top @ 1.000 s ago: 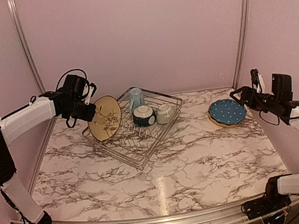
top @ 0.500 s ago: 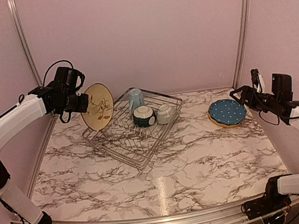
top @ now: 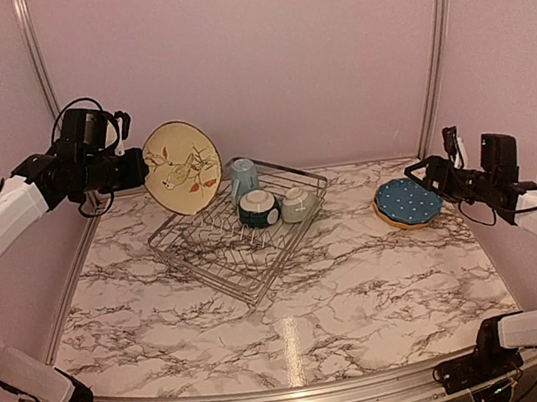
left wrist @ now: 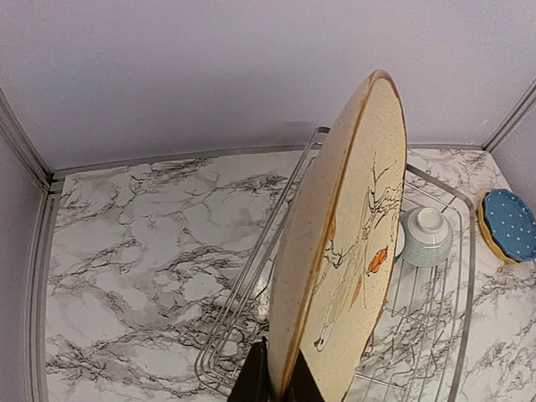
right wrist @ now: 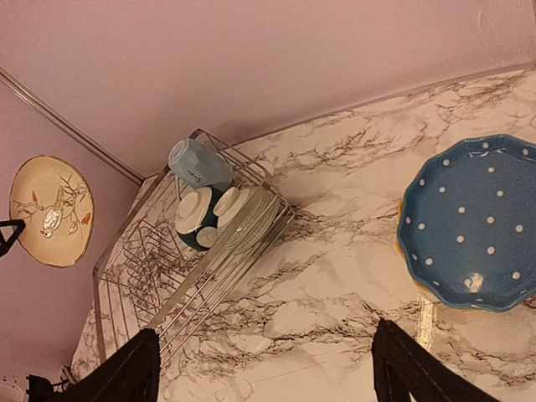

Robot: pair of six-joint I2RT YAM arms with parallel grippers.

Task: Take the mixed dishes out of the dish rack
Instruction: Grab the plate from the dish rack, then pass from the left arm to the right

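Cream leaf-motif plate (top: 182,167) stands on edge, its left rim clamped in the closed left jaws. It hangs in the air over the left side of the dish rack (top: 248,277), clear of the tines. Beyond the plate from those jaws, inside the rack, close together: pale blue mug (top: 244,177), dark teal bowl (top: 258,206), grey-green bowl (top: 295,203). Right jaws are spread wide, gripping nothing. Just ahead of them the blue dotted plate (top: 409,200) lies flat, stacked on the mustard plate (top: 400,224) on the tabletop (top: 362,288).

arms (top: 3,215): white shells | joints (top: 80,160): black | cables (top: 72,102): black loops | right gripper (right wrist: 266,332): black
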